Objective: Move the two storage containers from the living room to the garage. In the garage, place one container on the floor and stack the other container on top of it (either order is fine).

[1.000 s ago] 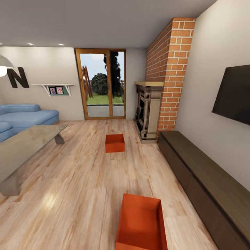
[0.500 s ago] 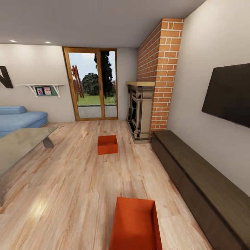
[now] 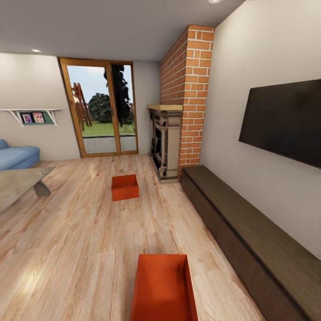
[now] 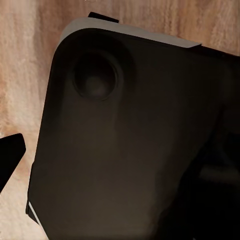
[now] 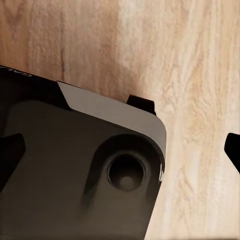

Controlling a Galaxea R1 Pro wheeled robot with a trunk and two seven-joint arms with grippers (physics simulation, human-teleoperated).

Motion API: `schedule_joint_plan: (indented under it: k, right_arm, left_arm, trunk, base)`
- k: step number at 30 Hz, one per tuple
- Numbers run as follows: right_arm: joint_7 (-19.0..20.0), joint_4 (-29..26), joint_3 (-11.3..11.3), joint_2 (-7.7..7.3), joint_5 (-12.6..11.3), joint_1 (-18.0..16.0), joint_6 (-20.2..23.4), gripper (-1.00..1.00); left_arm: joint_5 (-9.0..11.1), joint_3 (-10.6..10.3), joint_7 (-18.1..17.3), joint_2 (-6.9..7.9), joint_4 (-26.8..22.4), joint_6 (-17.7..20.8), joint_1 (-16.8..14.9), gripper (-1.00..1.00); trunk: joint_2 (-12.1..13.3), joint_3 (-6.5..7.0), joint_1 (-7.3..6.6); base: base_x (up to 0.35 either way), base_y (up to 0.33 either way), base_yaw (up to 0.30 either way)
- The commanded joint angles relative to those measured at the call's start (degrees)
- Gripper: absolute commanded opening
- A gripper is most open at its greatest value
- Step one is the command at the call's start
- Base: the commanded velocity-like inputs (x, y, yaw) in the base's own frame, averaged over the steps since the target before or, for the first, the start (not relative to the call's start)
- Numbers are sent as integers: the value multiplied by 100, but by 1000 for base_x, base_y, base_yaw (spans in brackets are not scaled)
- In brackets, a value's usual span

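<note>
Stretching from the foreground to the back wall, the light wood-plank floor [image 3: 80, 232] of the living room takes up most of the head view. Along its right side runs a long dark wooden cabinet [image 3: 249, 236] set against the pale wall, with a black wall-mounted television [image 3: 285, 120] above it. Past the far end of the cabinet stands the brick chimney [image 3: 187, 89] with a carved stone fireplace [image 3: 164, 142] at its foot. The wood-framed glass doors [image 3: 100, 109] in the back wall show grass and trees outside. At the left edge sit the corner of a glass-topped coffee table [image 3: 20, 187] and, behind it, the end of a blue sofa [image 3: 18, 156]; a small wall shelf [image 3: 33, 115] with two pictures hangs above.

Both storage containers rest on the wood floor. The nearer orange-red bin [image 3: 162, 290] lies at the bottom of the head view, close to the robot, its open top facing up and its lower end cut off by the frame. The farther orange-red bin [image 3: 125, 187] sits well apart from it, deeper in the room, near the fireplace and in front of the doors.

In each wrist view a dark robot body panel [image 4: 130, 150] hangs over the wood planks. A black fingertip [image 4: 10, 155] of the left gripper pokes in at the edge, and dark tips of the right gripper's fingers [image 5: 10, 155] show at both sides. Whether either gripper is spread or closed cannot be told; nothing is seen between the fingers.
</note>
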Motion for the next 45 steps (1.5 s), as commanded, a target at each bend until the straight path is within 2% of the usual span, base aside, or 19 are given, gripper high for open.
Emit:
schedule_joint_plan:
  k: [1, 10, 29, 36, 45]
  right_arm:
    - [13, 17, 6, 1, -3, -8, -30, 100]
    - [13, 17, 6, 1, -2, -8, -35, 100]
    - [21, 17, 6, -35, 48, -8, -36, 100]
    - [29, 17, 16, -18, 54, -8, -30, 100]
    - [14, 17, 15, -16, 51, -8, -27, 100]
  left_arm:
    - [16, 19, 2, -1, 3, -17, -2, 100]
    - [16, 19, 2, 4, 3, -15, -2, 100]
    - [20, 19, 2, 7, 3, -17, -2, 100]
    - [24, 24, 2, 7, 3, -17, -2, 100]
    - [24, 26, 2, 7, 3, -17, -2, 100]
  trunk:
    - [-3, -6, 0]
    - [-3, -6, 0]
    - [-3, -6, 0]
    - [-3, -6, 0]
    - [-3, -6, 0]
  base:
    - [0, 0, -139]
    - [18, -13, -73]
    - [220, -152, -1]
    - [68, -27, 0]
    - [4, -2, 173]
